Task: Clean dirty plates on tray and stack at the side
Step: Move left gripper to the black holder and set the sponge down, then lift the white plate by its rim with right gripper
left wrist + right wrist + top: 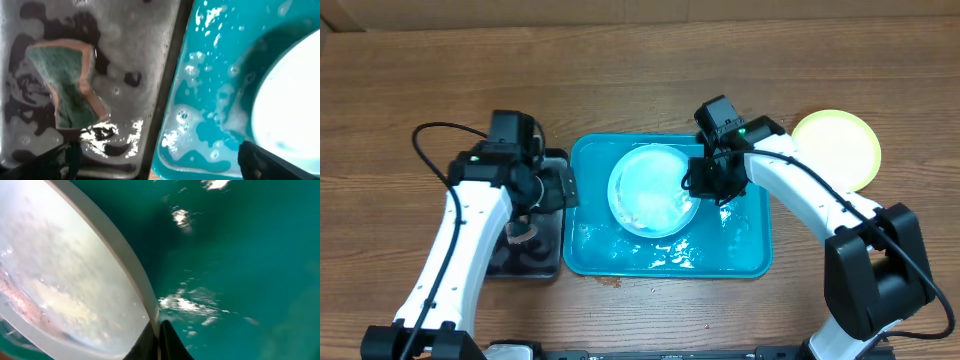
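The left gripper (160, 162) hangs with jaws spread wide above a waisted green-and-tan sponge (67, 85) on the soapy black tray (135, 40). Beside it, the glossy, foam-flecked turquoise tray (210, 100) holds a round pale-blue plate (650, 190), its smooth rim pinched by the right gripper (159, 342). Beyond, a yellow-green plate (840, 145) rests on the woodgrain table (420, 70).

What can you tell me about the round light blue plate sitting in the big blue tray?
The round light blue plastic plate has a whitish centre and a thin, paler raised rim. It is wet, with a soapy film and tiny drops on its face. It sits near the middle of the turquoise plastic tray, whose floor shines with water. The right gripper is shut on its rim, on the right arm's side. Whether it lies flat or tipped up, I cannot tell.
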`<state>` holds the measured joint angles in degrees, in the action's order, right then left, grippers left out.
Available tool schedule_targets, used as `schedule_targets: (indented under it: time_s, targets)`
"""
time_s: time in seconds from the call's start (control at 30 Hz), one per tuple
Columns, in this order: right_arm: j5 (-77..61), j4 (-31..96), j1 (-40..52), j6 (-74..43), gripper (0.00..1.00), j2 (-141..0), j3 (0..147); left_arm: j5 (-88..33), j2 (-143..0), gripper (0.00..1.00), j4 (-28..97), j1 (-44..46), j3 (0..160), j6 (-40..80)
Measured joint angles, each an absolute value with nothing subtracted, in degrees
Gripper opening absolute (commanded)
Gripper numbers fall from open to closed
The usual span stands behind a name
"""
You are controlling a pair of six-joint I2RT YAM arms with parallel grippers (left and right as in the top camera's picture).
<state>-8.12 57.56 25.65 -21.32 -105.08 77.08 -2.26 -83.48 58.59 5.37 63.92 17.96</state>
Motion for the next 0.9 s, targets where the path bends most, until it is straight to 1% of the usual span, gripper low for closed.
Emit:
schedule_targets:
  time_s: [0.23,0.4,0.57,0.8,0.9]
  targets:
    - [2.83,65.36,25.65,-20.27,0.04,-105.08,84.16,1.58,-83.46,1.0,58.98,7.42,63.92,19.55]
    - [4.62,66.52,25.65,-19.44,0.04,-105.06,87.74,2.39,-83.46,1.0,58.98,7.42,63.92,19.57]
    - [-3.49,67.7,25.63,-20.14,0.04,-105.06,87.99,2.94,-83.46,1.0,59.16,7.42,63.92,19.57]
    - [-14.33,71.16,25.54,-24.27,0.04,-105.06,87.99,8.6,-83.46,1.0,59.86,6.79,63.92,19.99]
    - [-17.65,69.01,24.6,-26.35,0.04,-105.06,87.48,9.58,-83.48,1.0,60.53,5.15,63.92,21.82]
